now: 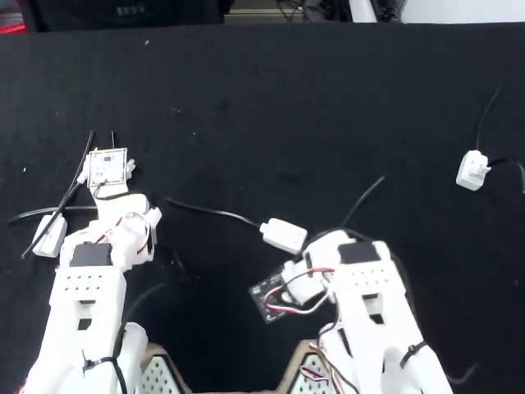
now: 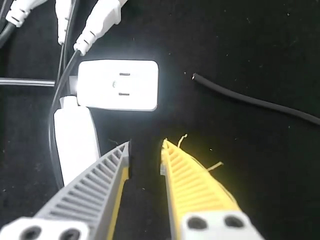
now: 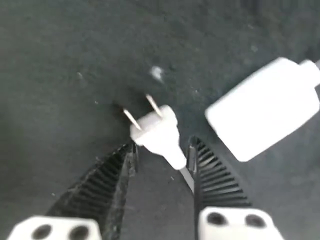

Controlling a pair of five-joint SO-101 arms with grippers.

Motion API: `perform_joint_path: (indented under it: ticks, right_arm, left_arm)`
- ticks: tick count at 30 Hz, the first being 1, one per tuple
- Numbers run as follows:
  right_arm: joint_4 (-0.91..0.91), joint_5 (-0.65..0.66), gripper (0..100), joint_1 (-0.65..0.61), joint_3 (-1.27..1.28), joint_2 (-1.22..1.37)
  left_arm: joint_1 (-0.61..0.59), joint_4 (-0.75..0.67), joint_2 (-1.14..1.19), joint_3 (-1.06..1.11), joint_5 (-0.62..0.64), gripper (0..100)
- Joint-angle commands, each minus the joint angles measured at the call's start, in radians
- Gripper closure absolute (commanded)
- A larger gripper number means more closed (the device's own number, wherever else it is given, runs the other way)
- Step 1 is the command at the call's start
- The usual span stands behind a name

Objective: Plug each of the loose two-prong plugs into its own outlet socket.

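a black-covered table (image 1: pixel 271 90) seen from above, with two white robot arms at its near edge, the left arm (image 1: pixel 82 287) and the right arm (image 1: pixel 369 304). the left claw (image 2: pixel 146 145) has its grey and yellow jaws narrowly apart with nothing between them. just ahead of its tips lies a white outlet socket (image 2: pixel 117 85), face up, its two slots showing and empty. a long white casing (image 2: pixel 75 142) lies just beside the grey jaw, touching the socket's near edge. beyond the socket, farther from the claw, several white loose plugs (image 2: pixel 100 20) lie bunched with their cords. a black cable end (image 2: pixel 250 100) lies off to the yellow jaw's side, apart from the socket. the right claw (image 3: pixel 162 145) has its jaws moderately wide, straddling a white two-prong plug (image 3: pixel 155 130) that lies between the tips, prongs pointing away from the claw; a sliver of table shows between the plug's tail and one jaw. a white outlet block (image 3: pixel 265 110) lies near, just ahead and to one side of this claw. a small white adapter (image 1: pixel 472 171) sits well away from both claws.
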Motion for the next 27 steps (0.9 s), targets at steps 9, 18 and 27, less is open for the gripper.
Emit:
perform_joint_path:
  ticks: [9,18,27]
  right_arm:
    - [-0.195,0.005,86.6,-0.018,0.104,-0.008]
    - [-0.17,-0.345,98.7,0.008,-0.062,-0.016]
    - [0.264,-0.598,98.8,0.193,-0.323,0.027]
  left_arm:
    - [-0.012,0.008,0.002,-0.061,-0.009,89]
    - [-0.012,0.008,0.002,-0.061,-0.009,89]
    - [-0.01,0.023,-0.003,-0.064,-0.009,89]
